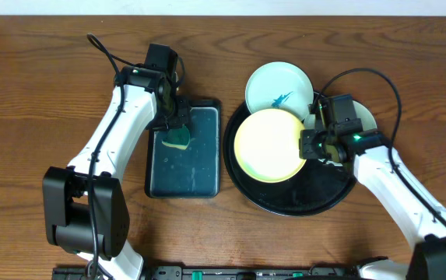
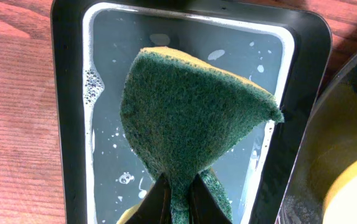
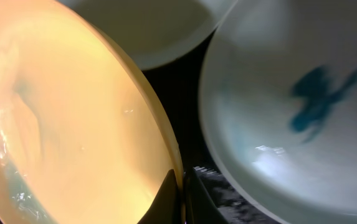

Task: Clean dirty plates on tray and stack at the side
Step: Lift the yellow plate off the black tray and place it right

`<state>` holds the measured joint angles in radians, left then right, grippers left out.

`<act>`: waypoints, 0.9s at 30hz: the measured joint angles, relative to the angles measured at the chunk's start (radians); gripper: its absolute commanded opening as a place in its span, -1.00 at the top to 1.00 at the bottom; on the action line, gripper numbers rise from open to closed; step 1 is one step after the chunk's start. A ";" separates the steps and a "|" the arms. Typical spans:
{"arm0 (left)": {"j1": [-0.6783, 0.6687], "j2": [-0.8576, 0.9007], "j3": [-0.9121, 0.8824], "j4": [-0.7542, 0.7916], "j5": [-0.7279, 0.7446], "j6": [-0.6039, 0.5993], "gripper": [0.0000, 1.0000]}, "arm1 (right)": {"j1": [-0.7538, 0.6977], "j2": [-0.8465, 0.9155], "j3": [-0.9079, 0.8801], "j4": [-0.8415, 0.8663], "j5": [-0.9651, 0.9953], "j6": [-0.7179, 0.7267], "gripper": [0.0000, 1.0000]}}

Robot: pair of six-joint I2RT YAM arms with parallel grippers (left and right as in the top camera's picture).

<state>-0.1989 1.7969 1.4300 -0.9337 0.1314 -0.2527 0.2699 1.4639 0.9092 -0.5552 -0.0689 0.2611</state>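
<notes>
A pale yellow plate (image 1: 268, 145) (image 3: 72, 124) is held up above the round black tray (image 1: 285, 204), and my right gripper (image 1: 310, 145) (image 3: 182, 196) is shut on its right rim. At the tray's back edge rests a bluish-white plate (image 1: 279, 87) (image 3: 290, 124) with a teal smear. Another pale plate (image 1: 365, 117) shows partly behind the right wrist. My left gripper (image 1: 173, 124) (image 2: 179, 199) is shut on the green-yellow sponge (image 1: 177, 138) (image 2: 190, 112), holding it over the small rectangular tray.
The dark rectangular tray (image 1: 184, 152) (image 2: 69, 124) holds soapy water and sits just left of the black tray. Bare wooden table (image 1: 36, 93) surrounds both. The black tray's rim (image 2: 328, 143) and the yellow plate (image 2: 356, 186) edge into the left wrist view.
</notes>
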 measured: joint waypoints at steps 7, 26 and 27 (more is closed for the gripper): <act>0.000 0.000 0.000 0.018 0.000 0.000 0.85 | 0.000 -0.061 0.000 0.056 0.139 -0.069 0.98; 0.000 0.000 -0.018 0.035 0.000 0.004 0.85 | 0.278 -0.112 0.002 0.270 0.607 -0.381 0.97; 0.000 0.000 -0.018 0.035 0.000 0.004 0.85 | 0.299 -0.112 0.002 0.281 0.629 -0.405 0.98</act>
<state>-0.1989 1.7969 1.4120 -0.8982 0.1310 -0.2489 0.5686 1.3518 0.9108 -0.2741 0.5602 -0.1436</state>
